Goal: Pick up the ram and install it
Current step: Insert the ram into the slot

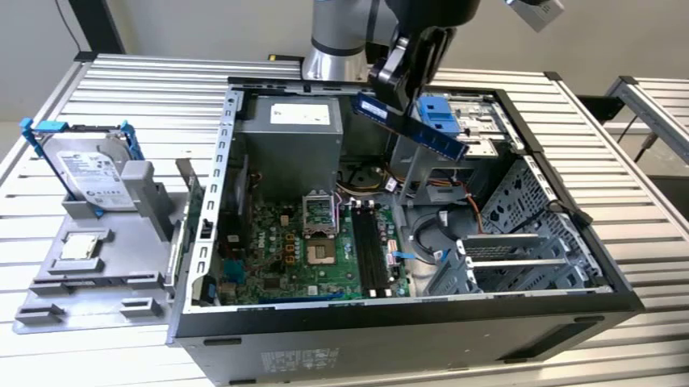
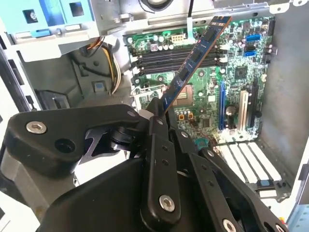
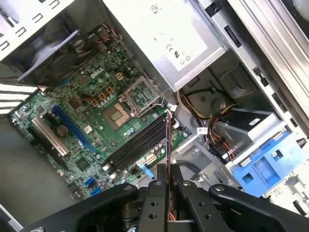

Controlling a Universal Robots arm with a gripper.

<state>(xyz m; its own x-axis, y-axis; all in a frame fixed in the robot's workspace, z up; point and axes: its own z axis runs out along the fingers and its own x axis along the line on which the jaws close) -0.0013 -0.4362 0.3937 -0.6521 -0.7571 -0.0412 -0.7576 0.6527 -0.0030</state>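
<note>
exterior view: the gripper [image 1: 386, 87] sits upper centre of the frame, above the open computer case [image 1: 409, 339], clamped near the middle of the ram [image 1: 425, 133]. the stick hangs in the air, slanting down toward the exterior view's right, well clear of the motherboard [image 1: 306, 258] and its memory slots [image 1: 372, 250] lower in the frame. over on the exterior view's left the hard drive [image 1: 92, 169] in its blue frame stands on a grey fixture [image 1: 108, 278], with the small square processor chip [image 1: 84, 247] lying flat on it

second wrist view: the black fingers [image 2: 161, 145] are pinched near the middle of the ram [image 2: 195, 55], which pokes out over the board with the memory slots [image 2: 164, 55] behind it

first wrist view: the ram [image 3: 167, 140] shows edge on as a thin line between the fingers [image 3: 155, 193], its far end over the black memory slots [image 3: 137, 145], near the cpu socket [image 3: 116, 116] and the silver power supply [image 3: 164, 38]
</note>
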